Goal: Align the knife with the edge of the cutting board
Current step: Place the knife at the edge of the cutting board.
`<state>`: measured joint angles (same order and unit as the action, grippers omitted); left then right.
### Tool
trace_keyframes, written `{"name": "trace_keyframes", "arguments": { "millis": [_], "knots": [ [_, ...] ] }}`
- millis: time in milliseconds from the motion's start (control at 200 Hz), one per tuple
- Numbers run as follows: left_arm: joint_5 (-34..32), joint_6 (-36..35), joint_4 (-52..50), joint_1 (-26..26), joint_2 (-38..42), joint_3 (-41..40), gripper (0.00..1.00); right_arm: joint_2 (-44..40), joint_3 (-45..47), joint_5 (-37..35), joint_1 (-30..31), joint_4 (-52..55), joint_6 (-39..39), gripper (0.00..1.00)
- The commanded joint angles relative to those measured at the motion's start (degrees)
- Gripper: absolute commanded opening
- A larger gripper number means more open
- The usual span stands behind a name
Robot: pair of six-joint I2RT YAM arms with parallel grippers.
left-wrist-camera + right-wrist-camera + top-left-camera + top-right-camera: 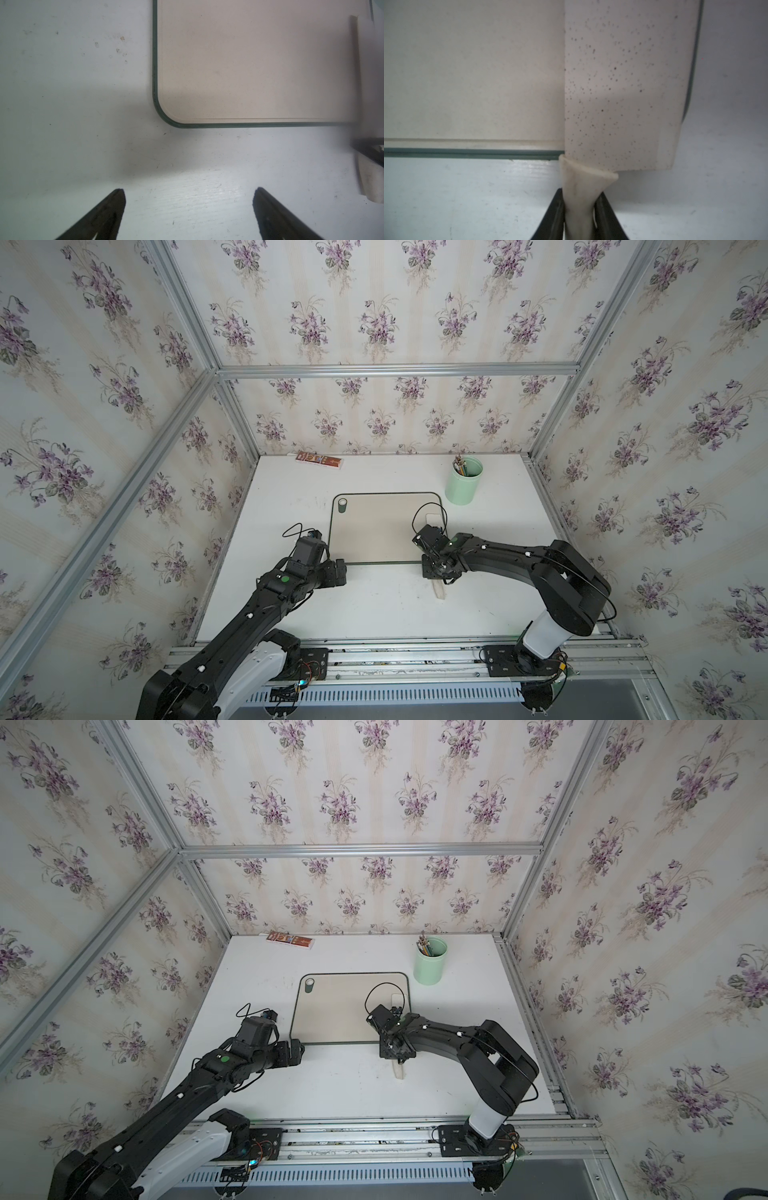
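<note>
In both top views I have the cutting board [374, 531] flat on the table [374, 614] at mid-frame. The knife [439, 593] lies along the board's right edge, with its blade on the board and its handle out over the table toward the lower frame. A cup [463, 483] stands just upper right of the board. A box [319, 460] lies upper left, at the table's back edge.

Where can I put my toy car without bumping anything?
The middle of the cutting board is bare, between its hole and the knife. So is the table between the left arm and right arm. Crowded: the board's right edge, where the right claw grips the knife.
</note>
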<state>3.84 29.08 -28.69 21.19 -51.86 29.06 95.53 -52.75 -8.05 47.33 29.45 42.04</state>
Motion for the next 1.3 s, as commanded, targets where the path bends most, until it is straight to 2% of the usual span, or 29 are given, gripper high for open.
{"name": "trace_keyframes", "arguments": {
  "millis": [0,240,425,505,1294],
  "knots": [
    [-0.36,0.10,-0.14,-0.01,-0.09,0.35,0.99,-0.05,-0.23,-0.42,0.13,0.34,0.50,0.27],
    [-0.32,0.12,-0.05,-0.01,-0.27,0.38,0.99,0.42,-0.42,-0.55,0.13,0.34,0.41,0.28],
    [-0.23,0.09,-0.05,-0.01,-0.35,0.38,0.99,0.54,-0.67,-0.52,0.13,0.34,0.32,0.40],
    [-0.23,0.14,-0.05,0.01,-0.35,0.38,0.99,0.63,-0.64,-0.45,0.13,0.27,0.33,0.42],
    [-0.30,0.10,-0.14,0.00,-0.33,0.38,0.99,-0.40,0.55,-0.99,0.13,-0.45,1.20,0.32]
  ]
}}
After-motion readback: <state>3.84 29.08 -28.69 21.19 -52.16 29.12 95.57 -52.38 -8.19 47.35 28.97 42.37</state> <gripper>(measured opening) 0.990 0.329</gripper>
